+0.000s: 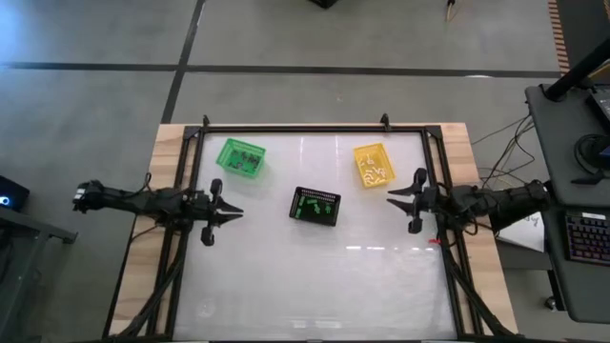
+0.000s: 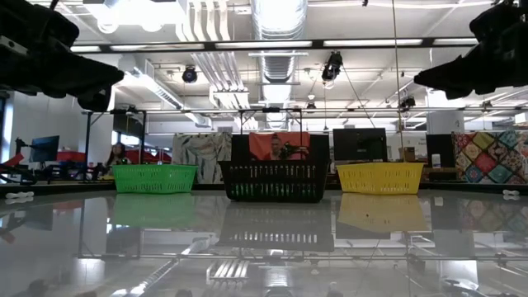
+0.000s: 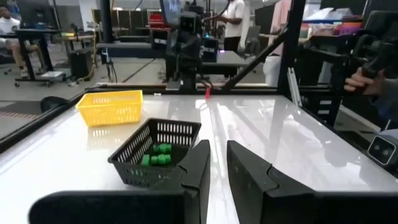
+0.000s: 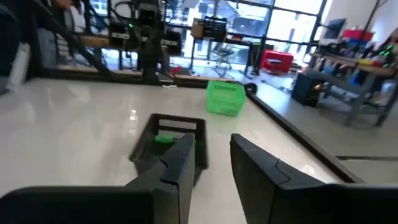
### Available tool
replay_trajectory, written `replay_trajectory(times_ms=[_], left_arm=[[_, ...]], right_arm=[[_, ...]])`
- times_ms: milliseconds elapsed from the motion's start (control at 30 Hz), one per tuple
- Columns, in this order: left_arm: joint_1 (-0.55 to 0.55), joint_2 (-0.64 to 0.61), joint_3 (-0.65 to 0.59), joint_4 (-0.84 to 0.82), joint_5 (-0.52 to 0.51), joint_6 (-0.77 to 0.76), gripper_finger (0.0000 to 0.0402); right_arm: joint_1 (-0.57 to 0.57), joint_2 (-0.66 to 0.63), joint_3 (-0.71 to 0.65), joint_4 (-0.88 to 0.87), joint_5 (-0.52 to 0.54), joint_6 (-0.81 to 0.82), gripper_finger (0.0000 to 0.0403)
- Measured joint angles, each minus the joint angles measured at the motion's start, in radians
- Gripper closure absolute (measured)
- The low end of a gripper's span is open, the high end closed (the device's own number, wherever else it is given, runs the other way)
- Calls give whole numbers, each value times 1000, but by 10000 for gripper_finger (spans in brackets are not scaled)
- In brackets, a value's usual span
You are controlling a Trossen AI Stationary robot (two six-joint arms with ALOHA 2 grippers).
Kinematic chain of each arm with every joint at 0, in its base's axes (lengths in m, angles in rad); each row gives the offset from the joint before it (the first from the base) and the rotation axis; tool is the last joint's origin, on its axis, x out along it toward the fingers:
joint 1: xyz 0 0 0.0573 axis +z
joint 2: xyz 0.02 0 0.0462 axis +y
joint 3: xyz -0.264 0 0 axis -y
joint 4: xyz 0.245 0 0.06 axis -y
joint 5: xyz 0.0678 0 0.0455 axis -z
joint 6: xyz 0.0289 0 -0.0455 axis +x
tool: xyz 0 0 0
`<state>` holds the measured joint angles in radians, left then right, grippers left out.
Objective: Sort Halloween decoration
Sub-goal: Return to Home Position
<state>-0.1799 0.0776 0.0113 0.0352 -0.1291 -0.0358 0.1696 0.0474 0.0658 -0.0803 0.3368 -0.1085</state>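
Left end effector (image 3: 217, 149), right end effector (image 4: 212, 140) both spread, white trinkets (image 1: 374, 171) seen only overhead

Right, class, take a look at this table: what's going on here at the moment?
Nothing is being handled right now. The left gripper hovers open and empty over the left side of the table, the right gripper likewise over its right side. Between them stand a green basket, a black basket and a yellow basket. The black basket holds green trinkets, the yellow basket pale trinkets.
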Motion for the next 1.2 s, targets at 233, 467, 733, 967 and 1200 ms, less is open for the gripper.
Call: replay_trajectory(times_ms=[233,467,733,967,1200], left_arm=[[0,47,6,-9,-3,11,364],[0,79,8,-11,-4,12,364],[0,108,10,-11,-3,12,364],[0,126,10,-8,-3,12,364],[0,133,10,-6,-3,12,364]], right_arm=[[0,21,0,-27,30,-5,307],[0,34,-2,-14,31,26,307],[0,32,3,-24,137,15,307],[0,33,-5,11,163,37,307],[0,34,-9,20,162,-68,307]])
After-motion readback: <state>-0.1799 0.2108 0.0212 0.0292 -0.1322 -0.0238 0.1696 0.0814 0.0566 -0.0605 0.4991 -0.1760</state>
